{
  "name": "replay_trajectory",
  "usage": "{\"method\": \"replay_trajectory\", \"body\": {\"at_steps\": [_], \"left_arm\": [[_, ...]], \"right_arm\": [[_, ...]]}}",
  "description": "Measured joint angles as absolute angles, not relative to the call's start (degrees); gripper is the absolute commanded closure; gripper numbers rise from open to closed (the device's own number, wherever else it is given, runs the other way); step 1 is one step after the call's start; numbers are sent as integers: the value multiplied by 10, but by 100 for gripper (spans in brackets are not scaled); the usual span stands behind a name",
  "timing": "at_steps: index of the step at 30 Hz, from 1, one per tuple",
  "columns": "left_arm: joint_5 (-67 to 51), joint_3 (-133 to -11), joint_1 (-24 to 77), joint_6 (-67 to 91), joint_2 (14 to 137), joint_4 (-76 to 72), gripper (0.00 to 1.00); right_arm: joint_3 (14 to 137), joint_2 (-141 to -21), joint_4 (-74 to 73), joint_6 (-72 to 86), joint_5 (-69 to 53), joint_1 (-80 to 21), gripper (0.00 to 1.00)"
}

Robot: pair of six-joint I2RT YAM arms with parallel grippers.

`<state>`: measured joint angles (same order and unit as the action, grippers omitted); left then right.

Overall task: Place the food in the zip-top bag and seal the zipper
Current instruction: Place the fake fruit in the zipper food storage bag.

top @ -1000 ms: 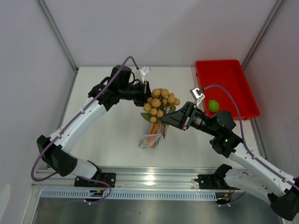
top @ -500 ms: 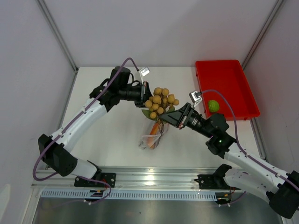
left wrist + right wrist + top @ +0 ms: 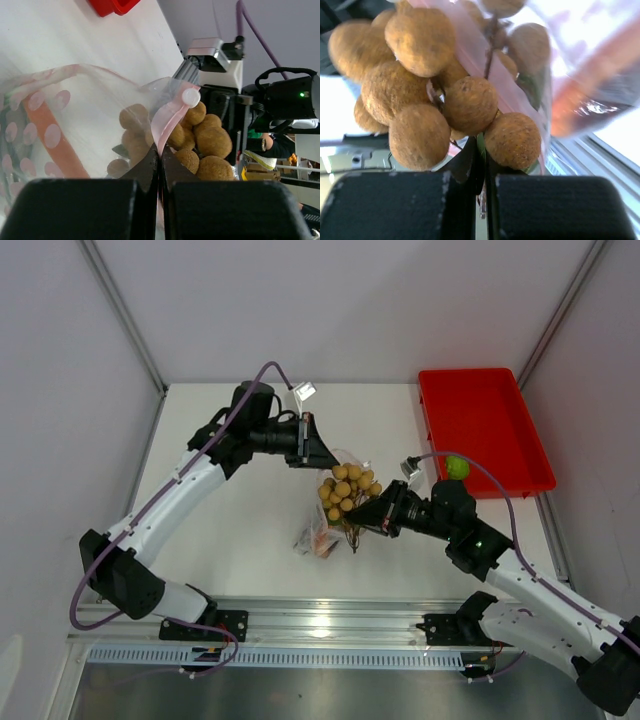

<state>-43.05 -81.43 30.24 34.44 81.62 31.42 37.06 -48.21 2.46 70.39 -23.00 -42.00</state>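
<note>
Fruit bunch (image 3: 347, 490) at the bag (image 3: 321, 537) mouth, between left gripper (image 3: 329, 461) and right gripper (image 3: 358, 522) (round fruit (image 3: 457, 467) in the tray (image 3: 500, 380), right)

Right claw (image 3: 360, 518) brought tan fruit bunch (image 3: 346, 490) down and nearer, to zip-top bag (image 3: 320, 538) mouth.

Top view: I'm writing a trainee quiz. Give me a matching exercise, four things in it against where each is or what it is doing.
Things:
1. bunch
2. green fruit
3. left hand
4. tray

Places or states:
A. lying in the tray
B. at the far right of the table
C. pinching the pink strip of the bag
D. gripped by the right hand

Pairs: 1-D, 2-A, 3-C, 4-B.
</note>
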Motion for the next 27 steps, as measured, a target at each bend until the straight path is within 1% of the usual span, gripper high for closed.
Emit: {"method": "replay_trajectory", "body": {"at_steps": [3,11,15,20,27], "left_arm": [[-427,-814,302,340,813,314,99],[-429,-805,301,329,794,306,100],[-429,-795,300,329,784,305,99],[-422,-794,306,329,782,309,99],[-367,-798,334,333,783,340,99]], "right_arm": [[390,-490,-40,701,-243,-408,100],[547,-587,-223,674,-284,-390,100],[636,-653,-337,626,-285,-390,100],[761,-732,-489,539,-235,-406,100],[908,-812,-646,433,-92,-474,100]]}}
